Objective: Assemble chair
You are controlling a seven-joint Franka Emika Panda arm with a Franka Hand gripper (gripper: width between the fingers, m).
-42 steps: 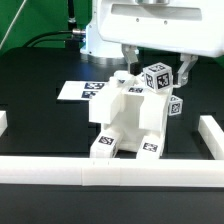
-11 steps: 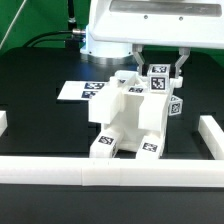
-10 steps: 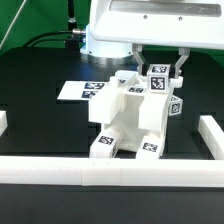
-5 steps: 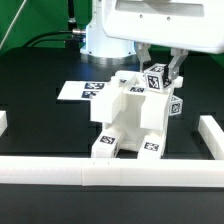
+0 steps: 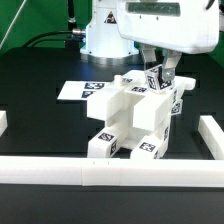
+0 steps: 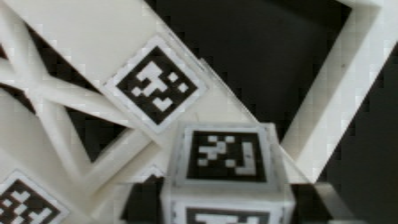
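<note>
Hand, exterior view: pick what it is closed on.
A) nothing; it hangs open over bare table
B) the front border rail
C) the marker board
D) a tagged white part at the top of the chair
D: the hand is shut on the tagged white part at the top of the chair, with a finger on either side of it.

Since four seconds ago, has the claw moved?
Yes: the claw has twisted on the tagged post, its housing turning in place.
</note>
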